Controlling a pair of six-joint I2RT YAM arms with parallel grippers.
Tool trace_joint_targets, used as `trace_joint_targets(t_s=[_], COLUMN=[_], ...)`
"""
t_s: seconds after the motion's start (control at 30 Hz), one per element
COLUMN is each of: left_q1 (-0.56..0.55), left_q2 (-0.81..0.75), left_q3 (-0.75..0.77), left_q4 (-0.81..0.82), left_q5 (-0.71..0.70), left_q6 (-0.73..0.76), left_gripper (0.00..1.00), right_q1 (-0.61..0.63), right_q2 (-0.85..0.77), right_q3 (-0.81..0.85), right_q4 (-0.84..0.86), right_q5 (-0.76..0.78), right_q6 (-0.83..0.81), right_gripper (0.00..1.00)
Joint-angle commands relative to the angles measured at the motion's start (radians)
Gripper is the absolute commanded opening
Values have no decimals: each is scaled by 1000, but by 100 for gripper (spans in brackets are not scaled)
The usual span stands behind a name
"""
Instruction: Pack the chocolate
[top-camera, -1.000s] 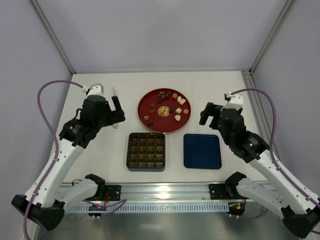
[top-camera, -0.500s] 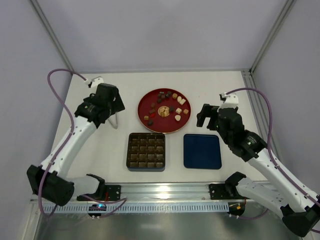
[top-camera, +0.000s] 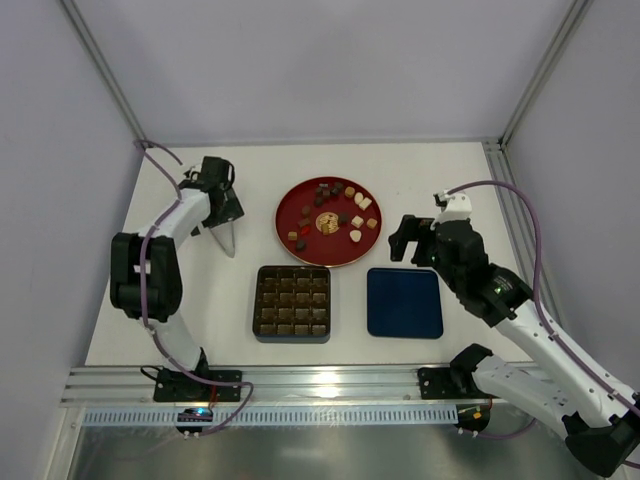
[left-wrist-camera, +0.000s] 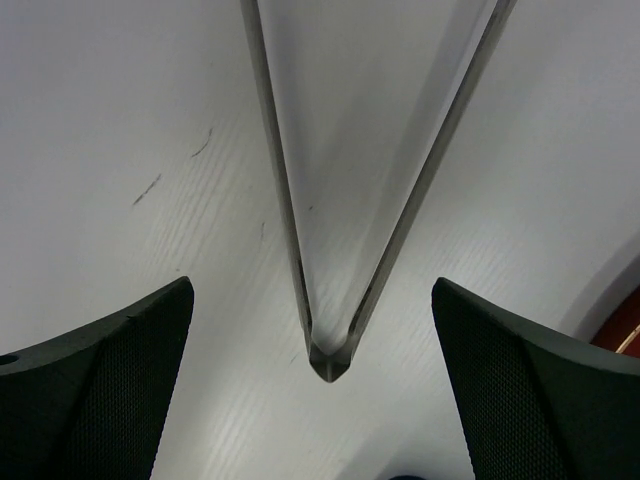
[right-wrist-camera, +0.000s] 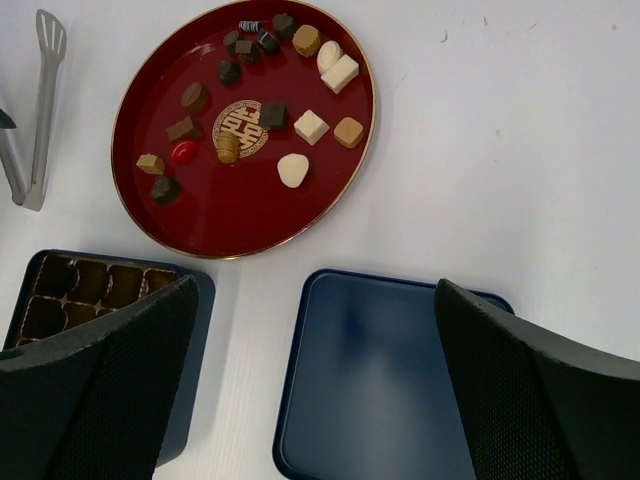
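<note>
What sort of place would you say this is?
Probably a robot lab test cell: a white table walled by plain panels, two arms bolted to a metal rail, and a staged red plate of chocolate.

No text can be read; a gold ornamental emblem (right-wrist-camera: 241, 129) sits centred on the red plate (right-wrist-camera: 250, 215).

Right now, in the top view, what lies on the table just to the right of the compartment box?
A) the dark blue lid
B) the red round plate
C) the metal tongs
A: the dark blue lid lies flat beside the compartment box, on its right side.
</note>
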Motion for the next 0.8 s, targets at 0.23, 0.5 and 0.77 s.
trace_joint_targets(t_s=[0.23,0.5,0.77], left_q1=[45,60,71], left_q2=[147,213,231], left_q3=[55,62,35], left_q4=[111,148,168], left_q5=[56,100,128], left_q6=[52,74,49], left_gripper=[99,98,91], right_q1=[3,4,4], right_q2=[-32,-22,-15], right_q3=[-8,-20,-36], right_q4=[22,32,42], right_q5=[-8,-12,-20], right_q6=[-21,-13,-3], right_gripper=[100,100,100])
